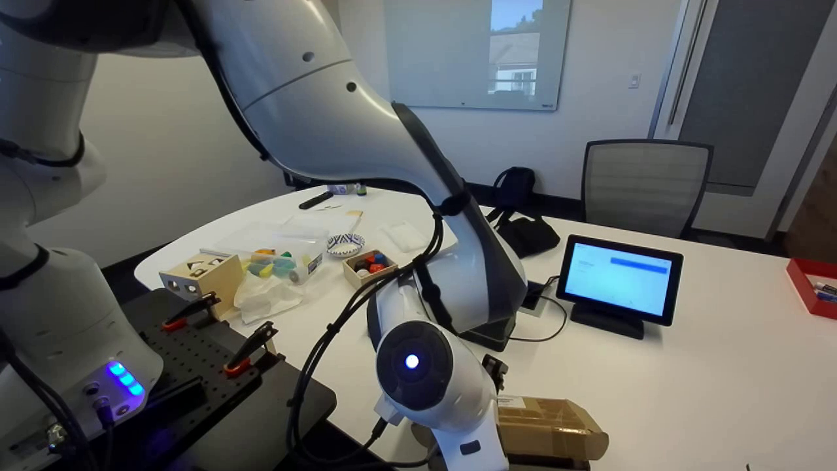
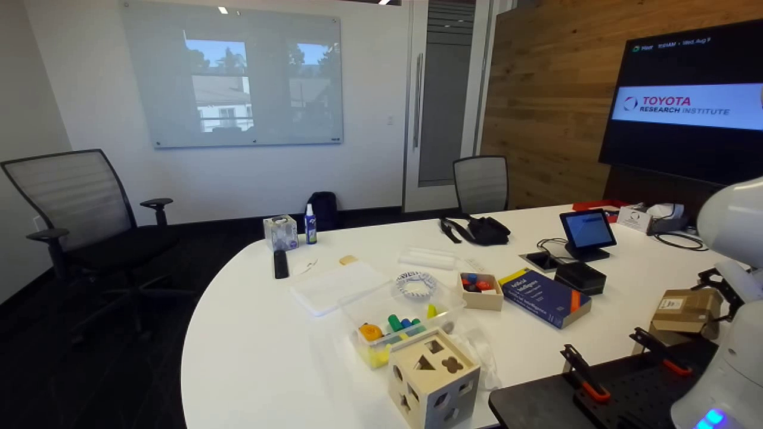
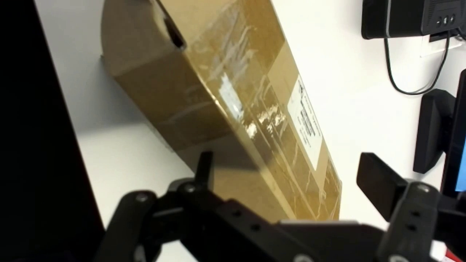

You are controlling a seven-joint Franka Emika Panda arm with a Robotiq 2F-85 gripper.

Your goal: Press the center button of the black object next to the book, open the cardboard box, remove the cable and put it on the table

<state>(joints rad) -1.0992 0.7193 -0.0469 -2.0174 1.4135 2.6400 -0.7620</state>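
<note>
Box [image 3: 218,127] of brown cardboard lies on the table [image 2: 256,357], near the wrist of the arm [image 1: 366,131]; the table is a broad, smooth white slab with a rounded edge; the arm is glossy white, swelling at the joints, with a dark grey panel along its length. The box is an oblong of matt card, its top crossed by wrinkled, shiny brown tape [image 3: 236,54]; one end bows outward in a curve, and a narrow dark slit shows at a corner there; the tablet [image 2: 589,229] is a flat black frame round a lit screen, tilted on its foot; the book [image 2: 542,298] is a thick block, dark blue, with a yellow corner and an orange-red band; the cube [image 2: 432,378] is pale wood, pierced by star, clover and triangle cut-outs; the device [image 2: 580,278], just beside the book, is a squat, square black block with a dull skin; the gripper [image 3: 289,171] is jointed and black, its fingers [image 3: 380,182] spread apart with the box between them in the wrist view, though whether either touches the card cannot be told; the label [image 3: 305,122], a slim white oblong of printed paper, lies flat on the box's top.
</note>
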